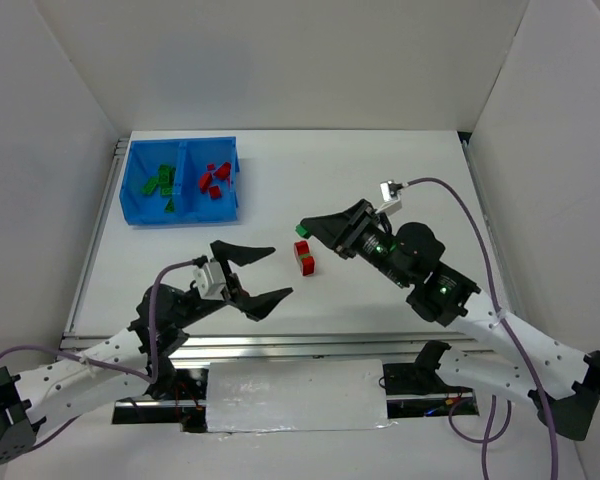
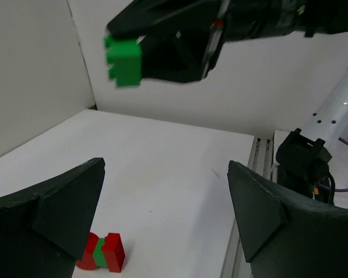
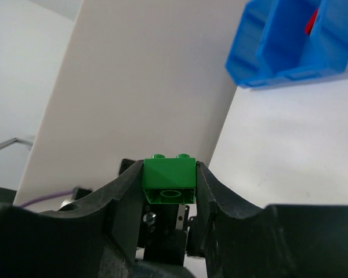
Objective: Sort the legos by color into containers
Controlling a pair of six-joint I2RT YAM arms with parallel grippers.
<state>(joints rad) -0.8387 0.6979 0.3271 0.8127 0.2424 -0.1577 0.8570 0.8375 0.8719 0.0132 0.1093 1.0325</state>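
Observation:
My right gripper is shut on a green lego brick and holds it above the table; in the right wrist view the brick sits studs-up between both fingers. A small stack of legos, red with green in the middle, lies on the table just below it. My left gripper stands wide open and empty, to the left of that stack. The blue bin is at the back left, with green legos in its left container and red legos in its right one.
White walls enclose the table on three sides. A metal rail runs along the near edge by the arm bases. The right arm's purple cable arches over the right half of the table.

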